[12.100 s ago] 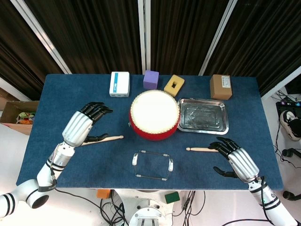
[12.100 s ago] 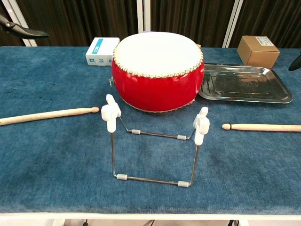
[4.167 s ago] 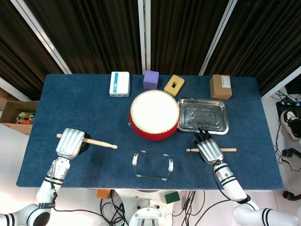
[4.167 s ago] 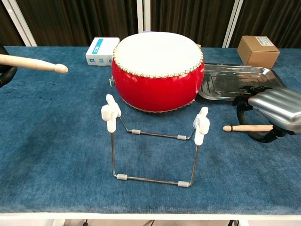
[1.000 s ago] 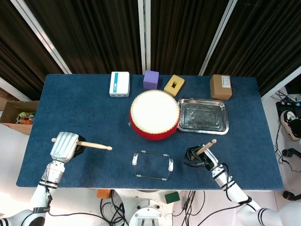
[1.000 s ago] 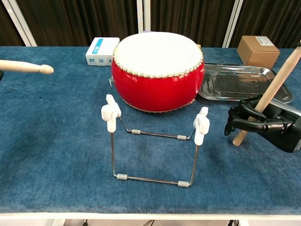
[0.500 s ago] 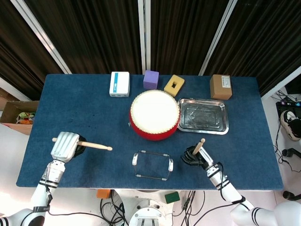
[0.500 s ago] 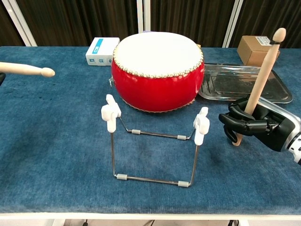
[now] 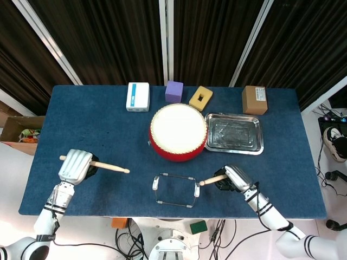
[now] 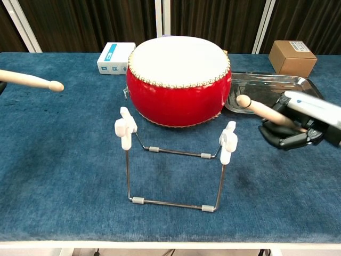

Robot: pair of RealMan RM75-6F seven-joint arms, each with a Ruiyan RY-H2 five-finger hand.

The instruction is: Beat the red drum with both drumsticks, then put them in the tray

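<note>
The red drum [image 9: 178, 132] [image 10: 178, 80] with a white skin sits mid-table. To its right lies the steel tray [image 9: 234, 134] [image 10: 311, 101]. My left hand [image 9: 74, 165] grips one wooden drumstick [image 9: 108, 167] [image 10: 31, 80] at the front left, tip pointing right, well left of the drum. My right hand [image 9: 233, 179] [image 10: 298, 125] grips the other drumstick [image 9: 212, 180] [image 10: 261, 111] at the front right, held above the table with its tip pointing left toward the wire stand.
A wire stand with white clips [image 9: 176, 190] [image 10: 176, 160] stands in front of the drum. Along the back edge are a white box [image 9: 137, 96], a purple block [image 9: 174, 91], a yellow block [image 9: 200, 98] and a cardboard box [image 9: 254, 99].
My right hand has turned over, swinging its drumstick from near upright down to point left. The left hand has picked up its stick from the table.
</note>
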